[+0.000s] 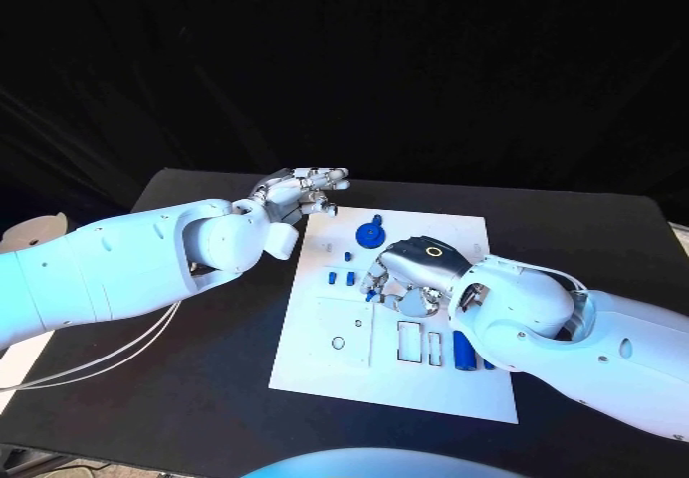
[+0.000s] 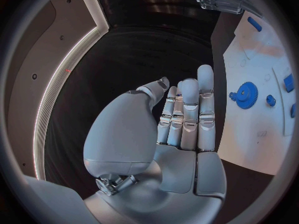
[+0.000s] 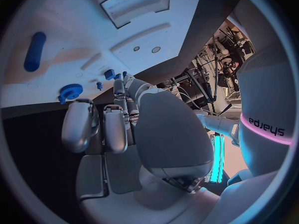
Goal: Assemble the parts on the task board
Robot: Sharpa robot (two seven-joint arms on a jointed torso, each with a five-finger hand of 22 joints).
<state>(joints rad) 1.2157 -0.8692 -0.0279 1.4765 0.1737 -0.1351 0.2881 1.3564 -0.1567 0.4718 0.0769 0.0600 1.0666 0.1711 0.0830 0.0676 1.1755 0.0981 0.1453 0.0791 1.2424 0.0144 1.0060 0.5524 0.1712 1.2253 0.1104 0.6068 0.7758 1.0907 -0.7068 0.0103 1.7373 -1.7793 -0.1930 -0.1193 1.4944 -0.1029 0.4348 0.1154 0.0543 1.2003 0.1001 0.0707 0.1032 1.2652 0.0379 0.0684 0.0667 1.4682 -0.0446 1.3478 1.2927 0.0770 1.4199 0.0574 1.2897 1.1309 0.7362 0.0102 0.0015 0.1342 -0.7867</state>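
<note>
The white task board lies in the middle of the table. On it are a blue gear, a blue cylinder and small blue pegs. My right hand hangs over the board's middle, fingers pointing down, and pinches a small blue part at its fingertips. The right wrist view shows that hand reaching toward the board, with the gear and cylinder beyond. My left hand is raised off the board's far left corner, fingers straight, holding nothing. Beside the flat hand lies the gear.
The board has rectangular recesses near its front and small round holes on its left side. Black table surrounds the board. White cables trail from my left arm over the table's left edge.
</note>
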